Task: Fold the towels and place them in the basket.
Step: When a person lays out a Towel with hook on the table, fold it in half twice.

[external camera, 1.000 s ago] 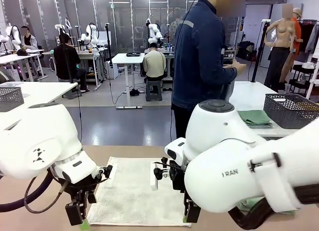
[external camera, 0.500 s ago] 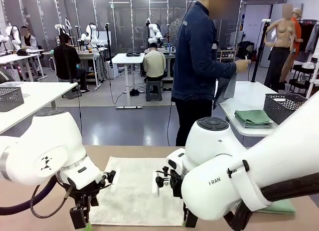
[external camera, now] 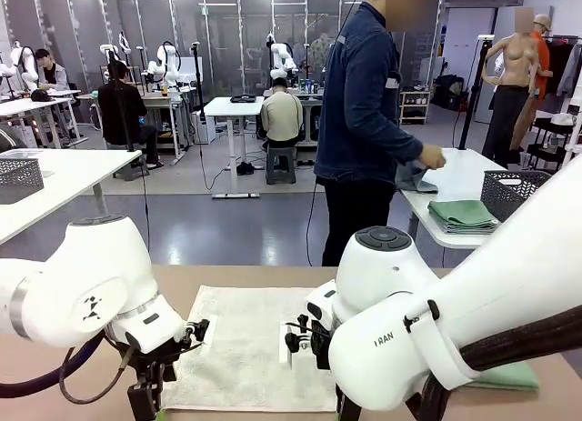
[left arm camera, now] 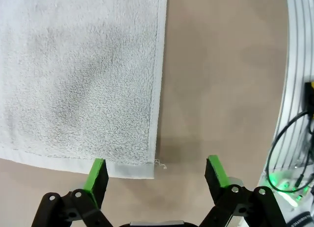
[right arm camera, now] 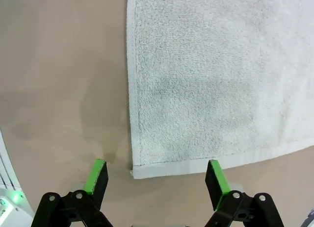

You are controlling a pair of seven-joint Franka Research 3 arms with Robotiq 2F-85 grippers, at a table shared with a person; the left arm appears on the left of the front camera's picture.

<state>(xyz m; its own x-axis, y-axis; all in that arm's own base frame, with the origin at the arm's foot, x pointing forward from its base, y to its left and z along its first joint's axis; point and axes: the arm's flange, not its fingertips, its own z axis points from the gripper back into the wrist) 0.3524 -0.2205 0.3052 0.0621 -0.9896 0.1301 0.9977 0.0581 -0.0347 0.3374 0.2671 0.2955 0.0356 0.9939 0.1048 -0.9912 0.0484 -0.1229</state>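
Note:
A cream-white towel [external camera: 245, 348] lies spread flat on the tan table between my two arms. In the left wrist view, the left gripper [left arm camera: 156, 172] hovers open over one near corner of that towel [left arm camera: 78, 80], which lies between its green pads. Over the other near corner of the towel [right arm camera: 206, 75] the right gripper [right arm camera: 156, 173] is open too. Low at the table's front edge, the left gripper [external camera: 145, 401] points down. A mint green towel [external camera: 502, 377] peeks out behind my right arm. A dark wire-mesh basket [external camera: 532, 195] stands on the white side table at the right.
A person in a dark blue jacket [external camera: 368, 112] stands across the table, turned to the white side table [external camera: 459, 180], with a hand on a grey-blue cloth [external camera: 414, 175]. Folded green cloths [external camera: 464, 215] lie there. Another mesh basket [external camera: 18, 177] sits on a table at far left.
Both arms have drawn back toward the towel's near edge and sunk lower in the picture. The person has brought the grey-blue cloth down onto the side table.

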